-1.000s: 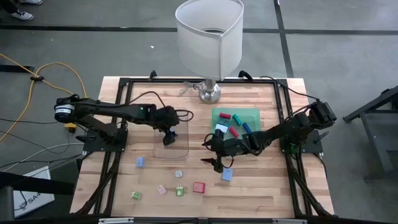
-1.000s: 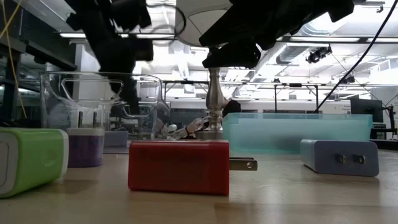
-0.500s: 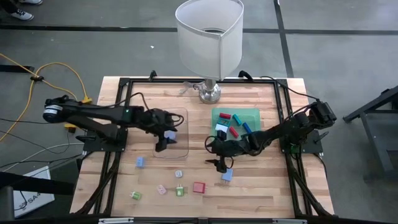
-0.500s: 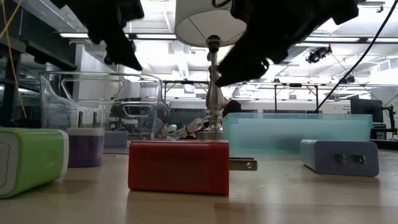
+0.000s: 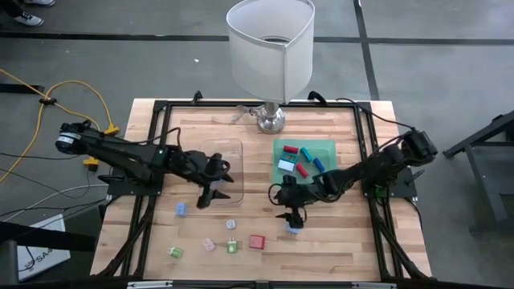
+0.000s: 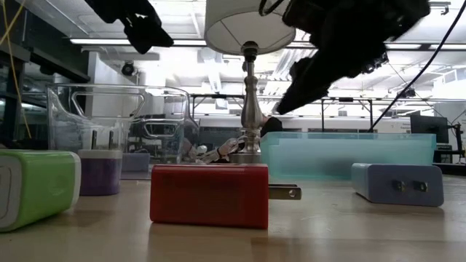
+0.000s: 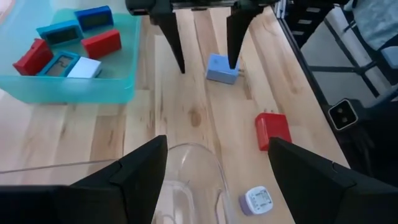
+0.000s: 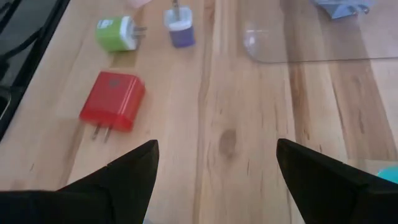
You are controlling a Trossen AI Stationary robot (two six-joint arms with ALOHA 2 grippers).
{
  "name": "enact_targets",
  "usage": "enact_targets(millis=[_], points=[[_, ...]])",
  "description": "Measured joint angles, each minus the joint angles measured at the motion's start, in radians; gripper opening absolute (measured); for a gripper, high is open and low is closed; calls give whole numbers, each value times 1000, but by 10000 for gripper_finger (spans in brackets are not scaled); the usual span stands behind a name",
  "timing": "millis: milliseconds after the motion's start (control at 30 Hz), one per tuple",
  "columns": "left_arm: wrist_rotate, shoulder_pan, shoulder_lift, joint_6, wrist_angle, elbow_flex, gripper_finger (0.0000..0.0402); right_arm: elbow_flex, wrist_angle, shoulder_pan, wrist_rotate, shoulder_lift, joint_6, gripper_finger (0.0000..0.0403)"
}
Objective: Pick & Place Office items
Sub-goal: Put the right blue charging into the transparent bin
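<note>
The right gripper (image 5: 292, 218) has swung toward the near edge over the last second and now hangs just above the pale blue charger (image 5: 293, 229) — in the left wrist view its two dark fingers (image 7: 237, 34) stand wide apart, the charger near the tip of one of them, with nothing held yet. That looks like a grasp being lined up, so the likely next step is a descent and a squeeze, then a carry to the teal tray (image 5: 328, 147), where red, blue and white items already lie.

The left gripper (image 5: 210, 195) has meanwhile come out of the clear tray (image 5: 235, 144) and now sits over that tray's near edge, fingers spread wide and empty. It is pointed toward the loose chargers, so it may be headed for one of them, though which one cannot be told.

Still on the tabletop toward the near side are the red charger (image 5: 257, 241), the green charger (image 5: 175, 252), a small lilac-and-white charger (image 7: 256, 200) and a pale blue piece (image 5: 181, 209) at the left. Most of the sorting is therefore still to do.

The lamp (image 5: 270, 48) stands at the far edge, clear of both arms.
</note>
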Motion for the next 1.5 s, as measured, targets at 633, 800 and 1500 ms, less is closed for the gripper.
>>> enact_targets(millis=[633, 800, 1500], points=[[-7, -10, 0, -3, 46, 0, 273, 0, -209, 108, -71, -92, -464, 313], [-8, -10, 0, -4, 50, 0, 273, 1, -203, 117, -40, -92, -472, 313], [-7, -10, 0, -4, 51, 0, 273, 163, -414, 195, -80, -29, -767, 313]])
